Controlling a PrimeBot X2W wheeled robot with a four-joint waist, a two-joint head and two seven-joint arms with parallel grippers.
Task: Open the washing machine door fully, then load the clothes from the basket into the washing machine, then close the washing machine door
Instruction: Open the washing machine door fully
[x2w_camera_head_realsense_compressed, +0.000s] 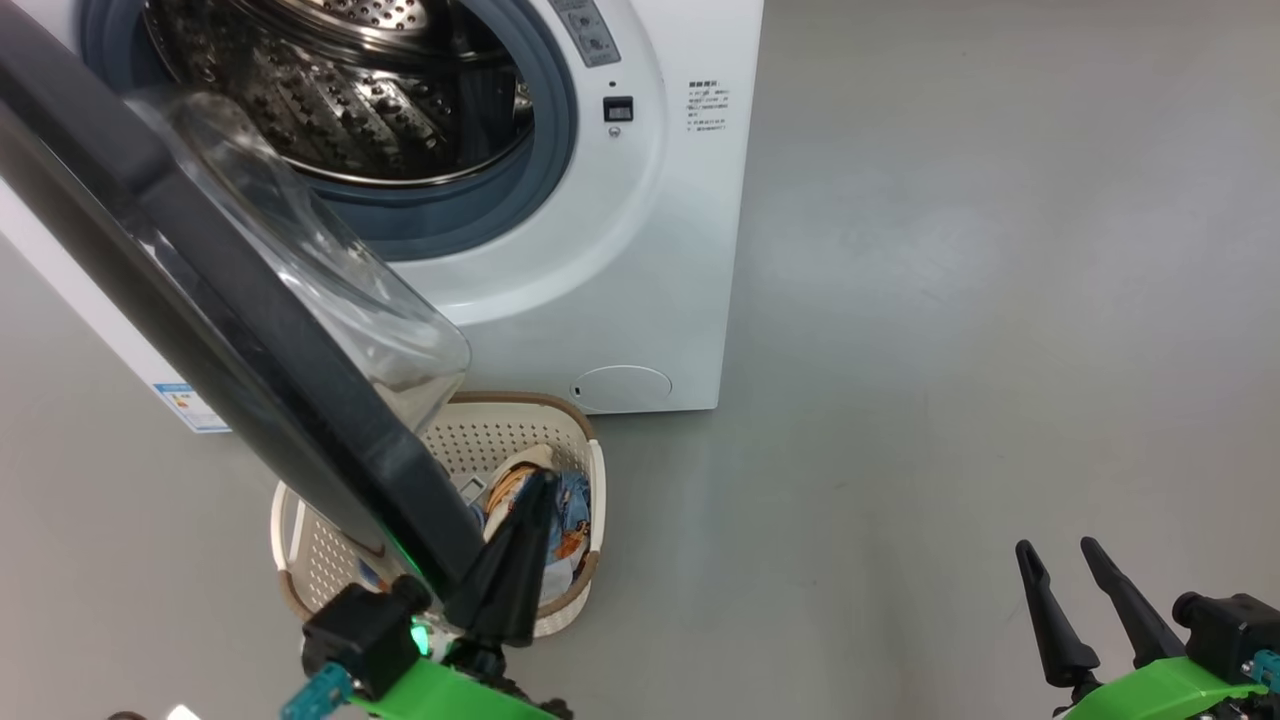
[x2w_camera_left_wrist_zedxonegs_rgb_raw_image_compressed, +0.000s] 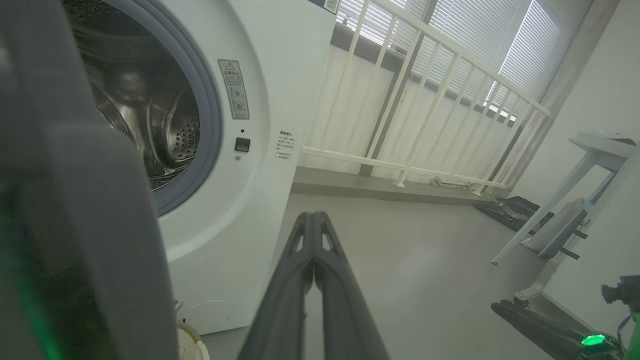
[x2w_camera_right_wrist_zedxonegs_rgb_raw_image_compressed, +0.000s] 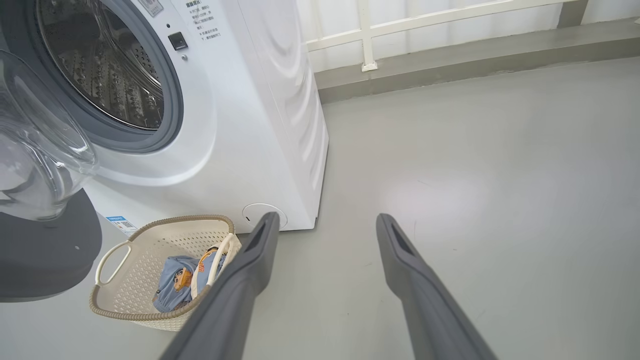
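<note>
**Door open, left fingers shut beside its edge, right fingers spread**

Head view: my left gripper (x2w_camera_head_realsense_compressed: 540, 485) has its two long dark fingers pressed together, holding nothing. The large round glossy black washing machine door (x2w_camera_head_realsense_compressed: 200, 300), with its bulging clear glass bowl, hangs open just left of those fingers. I cannot tell whether they touch its rim. Under the fingertips sits the small cream-white perforated plastic basket (x2w_camera_head_realsense_compressed: 480, 440) with a brown woven-look rim, holding the light blue car-printed clothes (x2w_camera_head_realsense_compressed: 572, 505). The door's lower edge hides part of the basket. Beyond the fingers stands the big white boxy washing machine (x2w_camera_head_realsense_compressed: 640, 250), its steel drum exposed. My right gripper (x2w_camera_head_realsense_compressed: 1055, 550) is well apart to the right, fingers spread and empty, over the grey floor (x2w_camera_head_realsense_compressed: 950, 300).

Left wrist view: the left gripper (x2w_camera_left_wrist_zedxonegs_rgb_raw_image_compressed: 312, 216) fingers meet at the tips. The door (x2w_camera_left_wrist_zedxonegs_rgb_raw_image_compressed: 75, 225) is a blurred dark mass on their left, with the washing machine (x2w_camera_left_wrist_zedxonegs_rgb_raw_image_compressed: 260, 190) ahead-left and a white railing (x2w_camera_left_wrist_zedxonegs_rgb_raw_image_compressed: 410, 100) beyond.

Right wrist view: the right gripper (x2w_camera_right_wrist_zedxonegs_rgb_raw_image_compressed: 327, 219) gapes wide. The basket (x2w_camera_right_wrist_zedxonegs_rgb_raw_image_compressed: 150, 245) and clothes (x2w_camera_right_wrist_zedxonegs_rgb_raw_image_compressed: 175, 280) lie just beside the finger on that view's left, and the door (x2w_camera_right_wrist_zedxonegs_rgb_raw_image_compressed: 40, 250) is further left.
</note>
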